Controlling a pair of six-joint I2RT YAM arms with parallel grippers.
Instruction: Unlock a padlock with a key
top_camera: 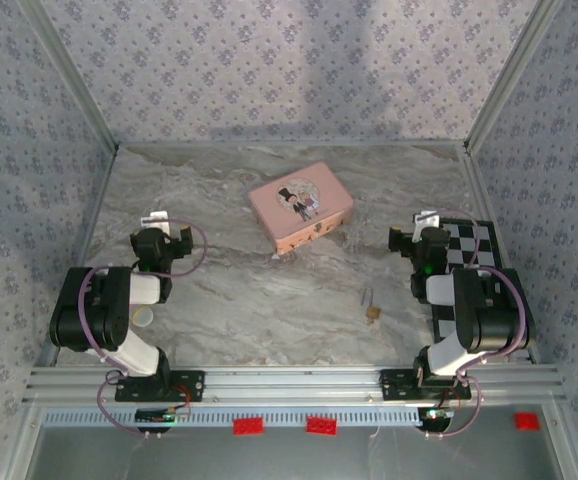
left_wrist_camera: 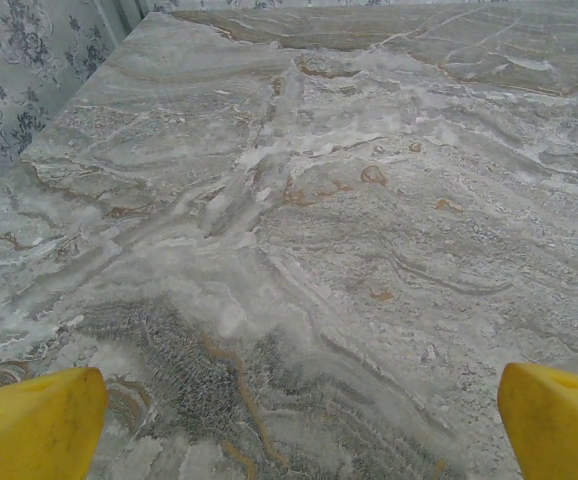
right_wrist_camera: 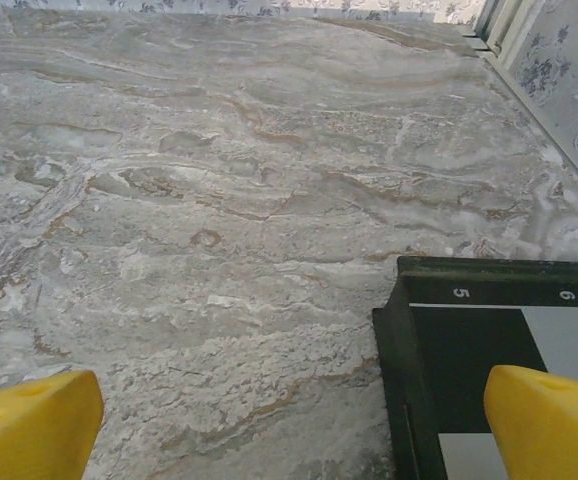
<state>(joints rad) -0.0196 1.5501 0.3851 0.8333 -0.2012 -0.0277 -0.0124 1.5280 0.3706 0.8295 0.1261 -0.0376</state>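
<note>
Surface: desk (top_camera: 269, 290), grey-veined marble pattern. Flowered wallpaper (top_camera: 269, 60) closes three sides; metal rail (top_camera: 289, 380) runs along the near edge.
At left, the left tool (left_wrist_camera: 294, 425): yellow fingertips spread wide, nothing between them, bare desk ahead.
Centre rear: pink tin (top_camera: 300, 205), set at an angle.
Right of centre, toward the near edge: padlock (top_camera: 372, 310), well apart from the tin and both tools, open desk all round.
At right, the right tool (right_wrist_camera: 289, 425): spread wide, empty, over the corner of the checkered board (right_wrist_camera: 469, 340) by the right edge.
</note>
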